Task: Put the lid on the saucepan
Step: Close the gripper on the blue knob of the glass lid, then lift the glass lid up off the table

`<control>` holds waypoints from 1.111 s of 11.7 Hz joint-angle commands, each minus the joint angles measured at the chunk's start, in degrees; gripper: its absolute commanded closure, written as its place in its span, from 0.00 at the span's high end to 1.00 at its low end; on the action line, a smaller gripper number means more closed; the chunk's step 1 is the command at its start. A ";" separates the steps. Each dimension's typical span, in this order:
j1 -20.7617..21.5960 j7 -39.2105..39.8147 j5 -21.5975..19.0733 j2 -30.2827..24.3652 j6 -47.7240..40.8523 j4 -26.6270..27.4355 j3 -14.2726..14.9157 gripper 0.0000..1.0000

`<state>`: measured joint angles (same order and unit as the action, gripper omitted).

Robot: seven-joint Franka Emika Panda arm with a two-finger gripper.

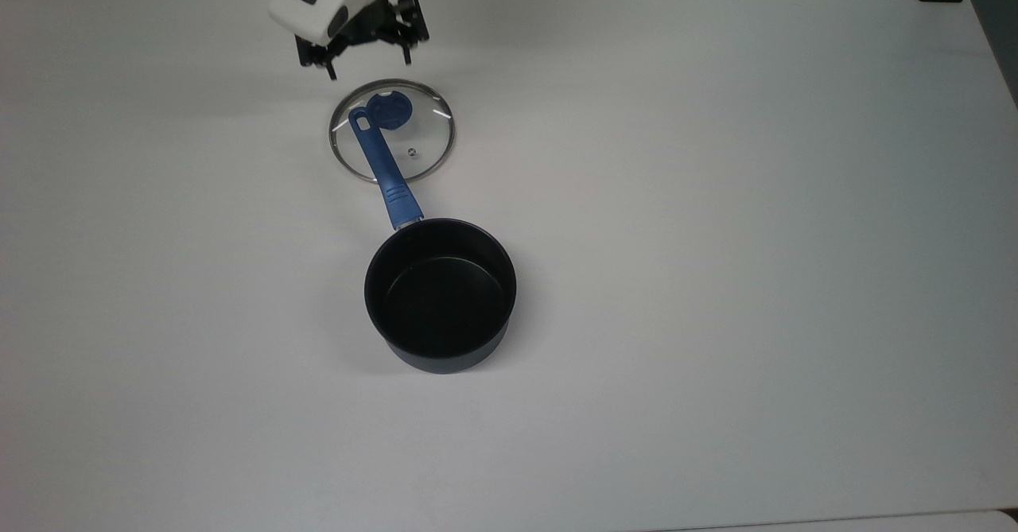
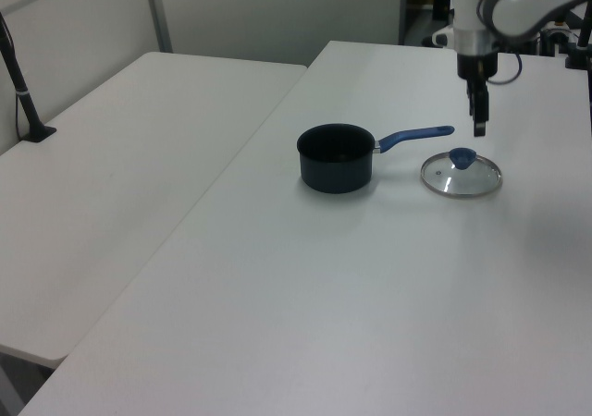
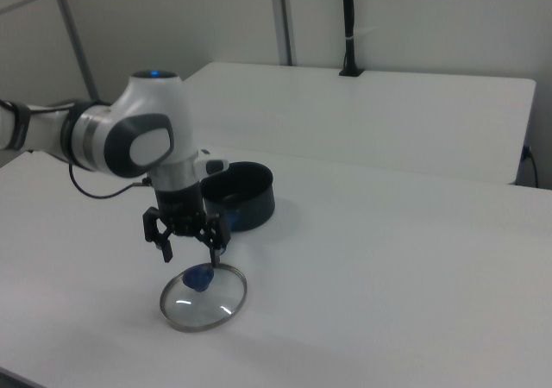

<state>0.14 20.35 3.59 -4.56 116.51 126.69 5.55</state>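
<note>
White tabletop (image 1: pixel 716 198), wide and flat, carrying both things. White and grey arm (image 3: pixel 129 142) reaching in from the right view's left, pointing downward. Dark saucepan (image 1: pixel 440 293) upright near the middle of the top view, black inside, with blue handle (image 1: pixel 382 162) stretching toward the top view's upper left and crossing above the glass. Glass lid (image 1: pixel 392 130) with steel rim lying flat on the tabletop beside the saucepan, not on it, blue knob (image 2: pixel 462 158) facing up. Black tool (image 3: pixel 188 248) hanging above the lid, close over the knob, fingers spread wide, holding nothing.
</note>
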 commanded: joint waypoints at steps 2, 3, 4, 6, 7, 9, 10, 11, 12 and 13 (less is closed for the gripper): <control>0.04 -3.21 -0.25 -2.12 9.94 8.39 -0.01 1.00; -0.31 -5.82 -0.77 -1.94 12.14 9.44 -0.10 1.00; -0.31 -8.11 -1.04 -1.51 14.17 9.71 -0.19 1.00; -0.05 -9.45 -1.74 0.07 16.64 9.63 -0.19 1.00; -0.05 -9.71 -1.92 0.60 17.17 9.63 -0.89 1.00; -0.40 -9.80 -2.01 1.31 19.01 9.54 -1.68 1.00; -0.31 -10.33 -2.01 2.27 19.80 9.54 -1.68 0.99; -0.31 -10.59 -2.01 2.54 20.42 9.37 -1.68 0.88; -0.31 -10.68 -2.01 2.45 20.34 9.36 -1.68 0.68; -0.23 -10.68 -2.01 2.37 19.90 9.36 -1.86 0.52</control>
<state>0.10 10.57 2.52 -1.77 135.42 135.39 4.38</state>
